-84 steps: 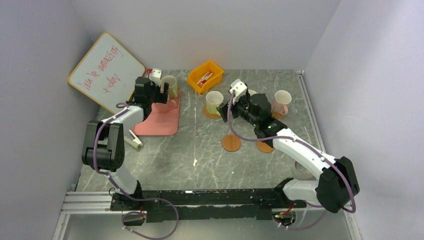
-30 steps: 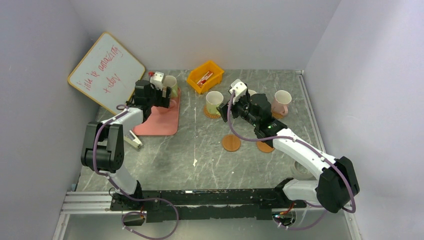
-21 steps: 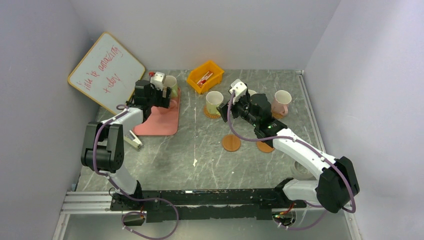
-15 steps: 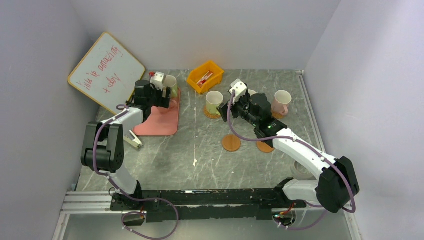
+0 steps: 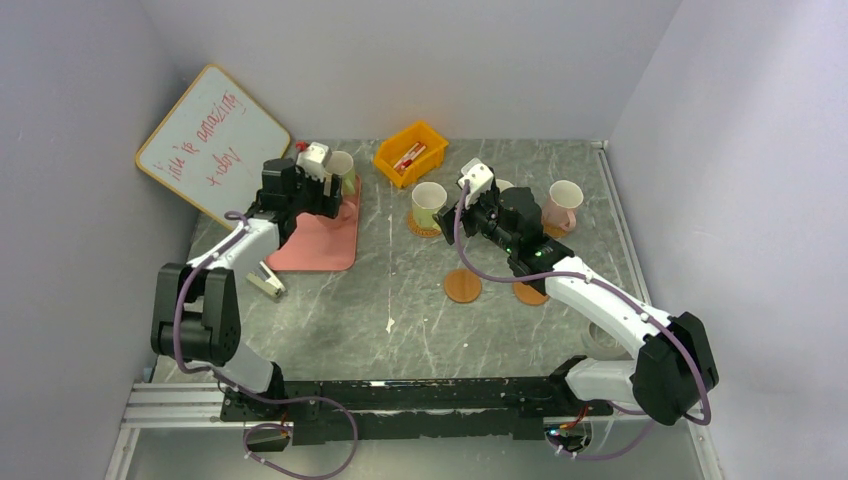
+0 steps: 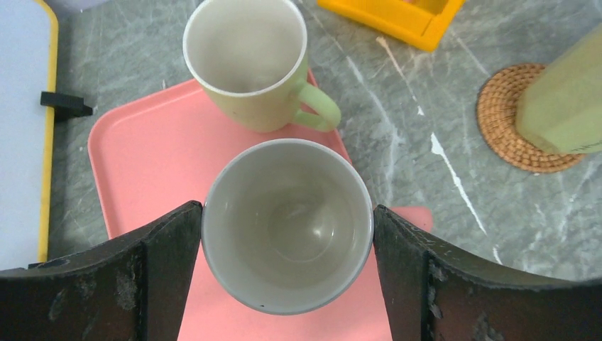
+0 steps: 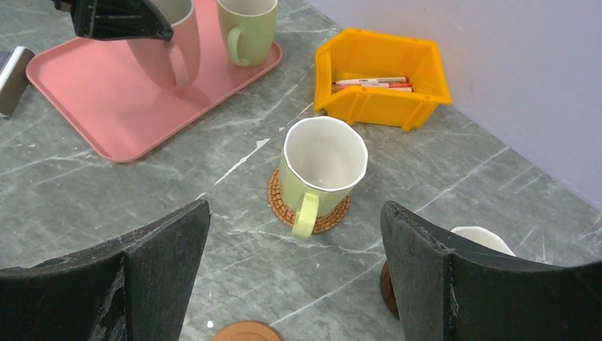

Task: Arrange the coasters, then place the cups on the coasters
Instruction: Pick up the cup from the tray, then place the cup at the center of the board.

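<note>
My left gripper is shut on a pale pink cup over the pink tray; both fingers press its rim. The same pink cup also shows in the right wrist view. A pale green cup stands on the tray just behind it. Another green cup sits on the woven coaster. My right gripper hangs open above the table near it, holding nothing. A whitish-rimmed cup stands on a dark brown coaster. Two plain orange coasters lie bare. A pink cup stands at the far right.
A yellow bin with pens stands at the back centre. A whiteboard leans on the left wall. A small stapler-like object lies beside the tray's near left corner.
My left jaws have narrowed onto the pink cup, and the left arm's elbow has swung left. The right arm has not moved.
</note>
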Motion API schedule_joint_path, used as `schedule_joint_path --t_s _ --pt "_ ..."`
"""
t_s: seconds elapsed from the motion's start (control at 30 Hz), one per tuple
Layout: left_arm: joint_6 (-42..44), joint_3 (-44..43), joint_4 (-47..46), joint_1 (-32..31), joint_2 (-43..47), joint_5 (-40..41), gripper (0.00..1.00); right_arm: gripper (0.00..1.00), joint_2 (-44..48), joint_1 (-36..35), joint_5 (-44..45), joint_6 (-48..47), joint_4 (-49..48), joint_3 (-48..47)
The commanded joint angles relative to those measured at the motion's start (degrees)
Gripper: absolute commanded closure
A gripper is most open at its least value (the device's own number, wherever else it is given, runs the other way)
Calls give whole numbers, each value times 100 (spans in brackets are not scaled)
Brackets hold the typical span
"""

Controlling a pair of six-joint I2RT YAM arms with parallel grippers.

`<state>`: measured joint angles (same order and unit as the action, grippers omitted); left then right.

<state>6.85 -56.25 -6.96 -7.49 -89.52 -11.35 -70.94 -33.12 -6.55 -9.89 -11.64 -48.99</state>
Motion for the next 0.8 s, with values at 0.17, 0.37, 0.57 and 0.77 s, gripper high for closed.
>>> schedule_joint_path --t_s 0.17,0.37,0.57,0.77 --pt "220 48 -171 -14 724 -848 32 7 10 3 -83 -22 -243 30" --pt "442 355 -66 -384 1207 -1159 30 7 -23 5 -100 -22 -236 24" --pt "821 813 -39 -1210 1685 -1118 32 7 -26 7 -88 -22 -243 21" --pt "927 1020 -40 -1648 1728 -1360 31 7 16 7 -98 -46 -268 47"
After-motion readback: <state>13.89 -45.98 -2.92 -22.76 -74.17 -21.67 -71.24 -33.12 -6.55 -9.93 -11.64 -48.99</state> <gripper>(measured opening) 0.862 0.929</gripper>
